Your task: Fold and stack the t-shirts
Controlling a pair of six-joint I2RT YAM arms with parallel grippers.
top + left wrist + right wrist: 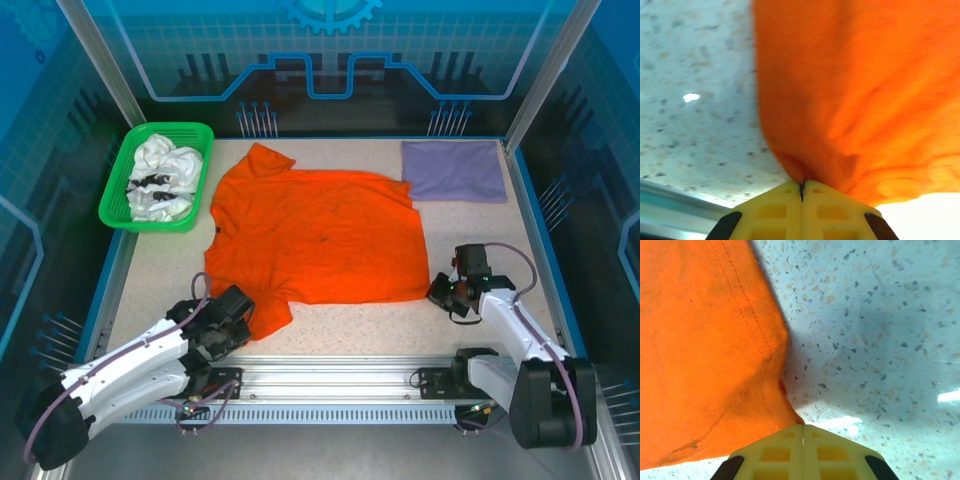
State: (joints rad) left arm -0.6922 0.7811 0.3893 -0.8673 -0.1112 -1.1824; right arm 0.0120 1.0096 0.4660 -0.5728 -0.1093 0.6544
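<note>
Left gripper (pixel 801 186): clenched on orange t-shirt (pixel 315 235), at its near-left corner.
Right gripper (pixel 803 427): clenched on its near-right corner.

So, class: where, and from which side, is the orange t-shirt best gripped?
Probably its near sleeve and near hem corner, from the near side: the orange t-shirt lies flat, sideways; left pincer and right pincer are shut there.

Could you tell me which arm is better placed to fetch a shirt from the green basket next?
Probably left: the basket sits at the far left, though the left hand is shut on the orange shirt.
</note>
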